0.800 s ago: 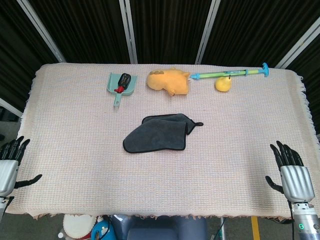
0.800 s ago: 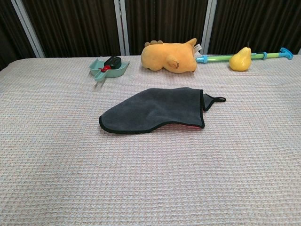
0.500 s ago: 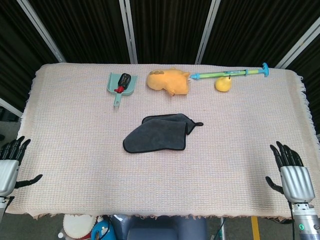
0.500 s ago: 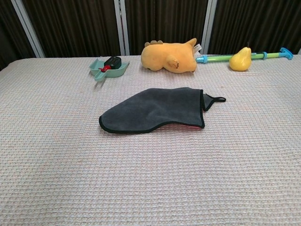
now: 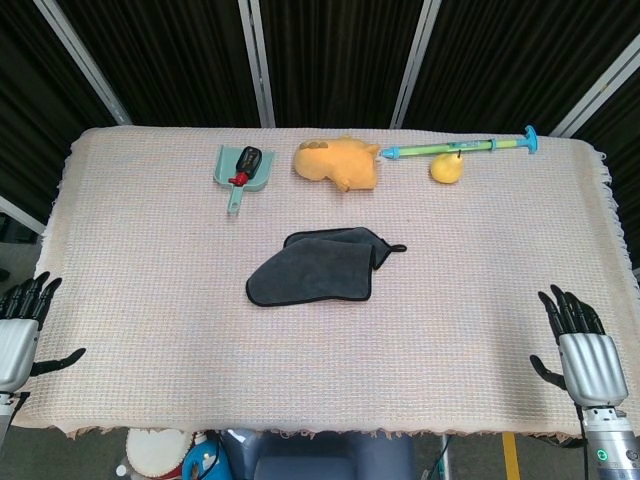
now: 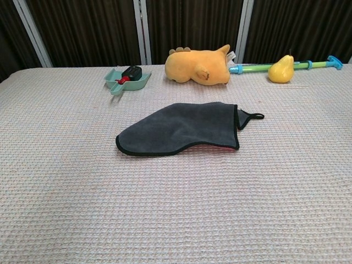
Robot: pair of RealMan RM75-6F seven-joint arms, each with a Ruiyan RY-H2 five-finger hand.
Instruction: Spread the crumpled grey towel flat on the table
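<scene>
Grey towel (image 5: 318, 268) folded over at table (image 5: 150, 260) centre, underside hidden, left hand (image 5: 18, 335) cut off at frame edge, right hand (image 5: 582, 347) at near corner, both empty with fingers spread, neither visible from the chest.

Towel (image 5: 320, 268) mid-table, dustpan (image 5: 238, 167), plush toy (image 5: 337, 161), pear (image 5: 446, 168) in a row behind it

Dark grey towel (image 5: 318, 267) with black edging on pinkish-beige waffle-weave tablecloth (image 5: 150, 260)
</scene>
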